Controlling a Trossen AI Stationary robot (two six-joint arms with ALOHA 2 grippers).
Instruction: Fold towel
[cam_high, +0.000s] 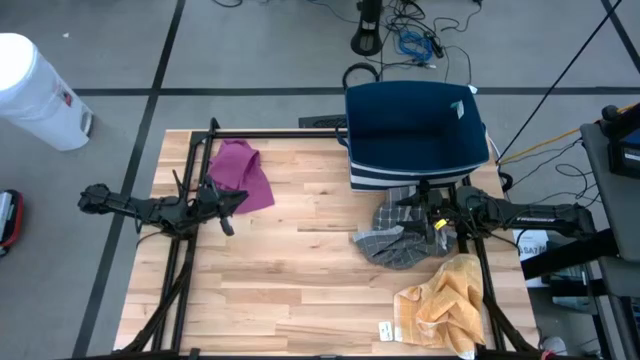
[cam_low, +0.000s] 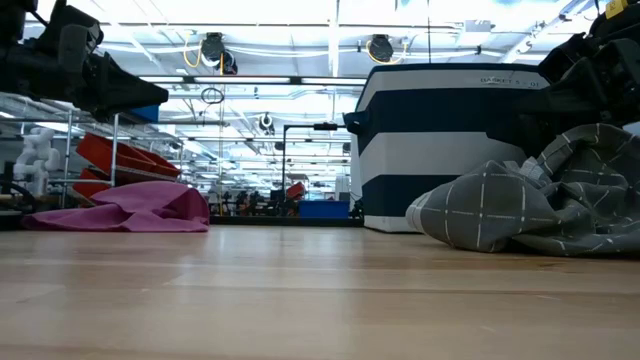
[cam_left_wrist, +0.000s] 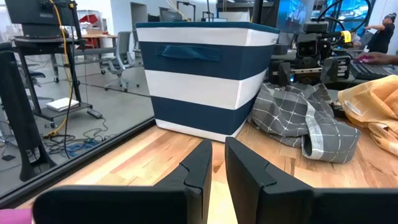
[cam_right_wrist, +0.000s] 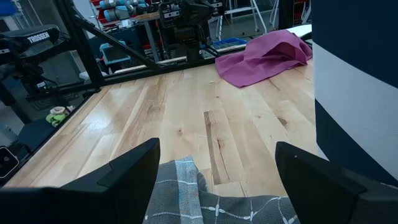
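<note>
Hovering the right gripper (cam_right_wrist: 214, 171) over the grey checked towel (cam_high: 398, 240), I read its fingers spread wide w/ nothing held; the crumpled cloth lies directly below and slightly ahead, beside the navy-and-white striped bin (cam_high: 415, 135). No clear long axis: the towel is bunched, so I judge any edge must be found first. Right arm is much nearer; left gripper (cam_left_wrist: 213, 171) sits well apart across the tabletop (cam_high: 300, 290), fingers nearly closed, empty, next to a magenta cloth (cam_high: 243, 175). A yellow towel (cam_high: 445, 300) lies near the grey one, toward the front edge. Surface: pale wood planks, bare mid-section. Room beyond: workshop w/ racks, cables, a white container (cam_high: 35, 90).
</note>
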